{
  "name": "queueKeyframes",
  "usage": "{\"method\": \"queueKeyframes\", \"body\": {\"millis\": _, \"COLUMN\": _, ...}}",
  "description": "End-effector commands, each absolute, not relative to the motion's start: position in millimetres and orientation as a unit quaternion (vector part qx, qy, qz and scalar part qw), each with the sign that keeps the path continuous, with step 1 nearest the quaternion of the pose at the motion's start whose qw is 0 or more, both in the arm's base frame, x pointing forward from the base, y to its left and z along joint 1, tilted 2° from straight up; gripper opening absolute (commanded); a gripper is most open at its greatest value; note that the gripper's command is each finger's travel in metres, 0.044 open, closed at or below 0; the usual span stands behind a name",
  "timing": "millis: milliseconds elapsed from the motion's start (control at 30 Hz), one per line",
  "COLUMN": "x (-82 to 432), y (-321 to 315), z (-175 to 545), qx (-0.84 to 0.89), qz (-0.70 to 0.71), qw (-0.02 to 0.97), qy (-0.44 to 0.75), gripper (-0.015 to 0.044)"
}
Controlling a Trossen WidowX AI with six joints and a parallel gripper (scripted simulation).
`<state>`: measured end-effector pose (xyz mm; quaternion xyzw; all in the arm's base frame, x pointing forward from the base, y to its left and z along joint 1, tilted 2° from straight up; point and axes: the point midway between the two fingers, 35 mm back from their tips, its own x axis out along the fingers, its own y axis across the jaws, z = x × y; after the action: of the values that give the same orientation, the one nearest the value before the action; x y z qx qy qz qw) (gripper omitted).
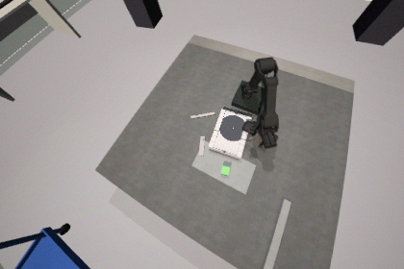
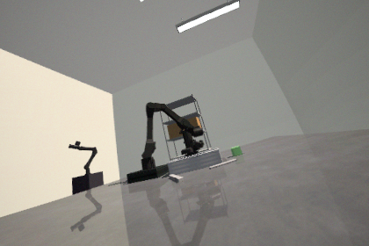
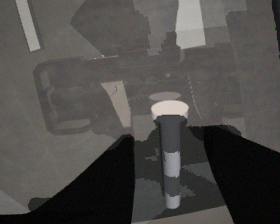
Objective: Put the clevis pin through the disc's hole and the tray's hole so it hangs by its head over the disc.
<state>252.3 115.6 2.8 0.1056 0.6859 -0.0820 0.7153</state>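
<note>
Gripper: its fingers are standing partly spread, gripping nothing, with visible gaps on both sides of the pin.
Pin: the steel pin [image 3: 171, 150] is showing between the open fingers, its pale round head toward the top of the wrist view; whether it is touching the table cannot be told.
Disc: the dark disc [image 1: 230, 133] is lying flat inside the tray [image 1: 217, 141] [image 2: 193, 164].
Arm: the black arm [image 1: 271, 100] [image 2: 171, 113] is reaching down near the tray's side.
Block: a green block [image 1: 225, 170] [image 2: 236, 151] is sitting apart from the tray.
</note>
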Motion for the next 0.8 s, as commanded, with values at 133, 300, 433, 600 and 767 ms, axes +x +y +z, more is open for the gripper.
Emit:
{"method": "queueKeyframes", "body": {"millis": 133, "x": 250.5, "y": 115.8, "z": -0.5, "qx": 0.106, "qz": -0.082, "qw": 0.712, "qy": 0.689, "gripper": 0.0160}}
{"method": "queueKeyframes", "body": {"millis": 300, "x": 250.5, "y": 115.8, "z": -0.5, "qx": 0.106, "qz": -0.082, "qw": 0.712, "qy": 0.689, "gripper": 0.0160}}
{"method": "queueKeyframes", "body": {"millis": 433, "x": 250.5, "y": 115.8, "z": -0.5, "qx": 0.106, "qz": -0.082, "qw": 0.712, "qy": 0.689, "gripper": 0.0055}}
{"method": "queueKeyframes", "body": {"millis": 600, "x": 250.5, "y": 115.8, "z": -0.5, "qx": 0.106, "qz": -0.082, "qw": 0.712, "qy": 0.689, "gripper": 0.0002}}
{"method": "queueKeyframes", "body": {"millis": 767, "x": 250.5, "y": 115.8, "z": -0.5, "qx": 0.106, "qz": -0.082, "qw": 0.712, "qy": 0.689, "gripper": 0.0000}}
